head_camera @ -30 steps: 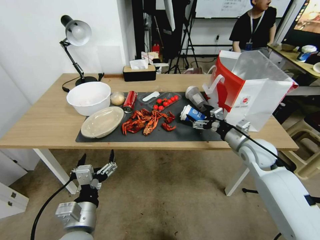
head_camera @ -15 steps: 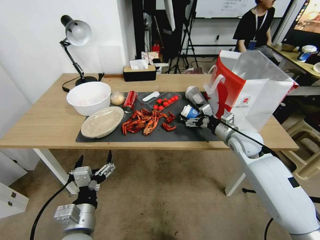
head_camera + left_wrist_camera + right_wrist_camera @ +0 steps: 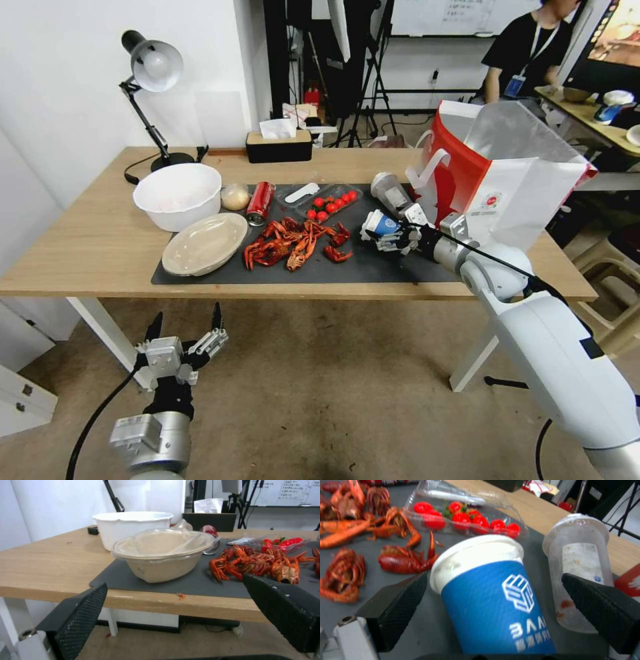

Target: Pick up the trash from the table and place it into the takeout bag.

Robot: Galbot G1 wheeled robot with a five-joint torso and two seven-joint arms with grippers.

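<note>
Right claw (image 3: 393,235) astride blue paper cup (image 3: 381,224)

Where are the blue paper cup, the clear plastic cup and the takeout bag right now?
blue paper cup (image 3: 493,597), right wrist view, on its blue sleeve.
clear plastic cup (image 3: 578,562), right wrist view, on its side wall.
takeout bag (image 3: 460,170), head view, on its red printed side.

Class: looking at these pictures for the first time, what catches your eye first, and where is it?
The red crayfish shells heaped mid-mat, and the tall takeout bag at the table's right end. Beside the bag, the right gripper has open jaws around the tipped blue paper cup.
</note>
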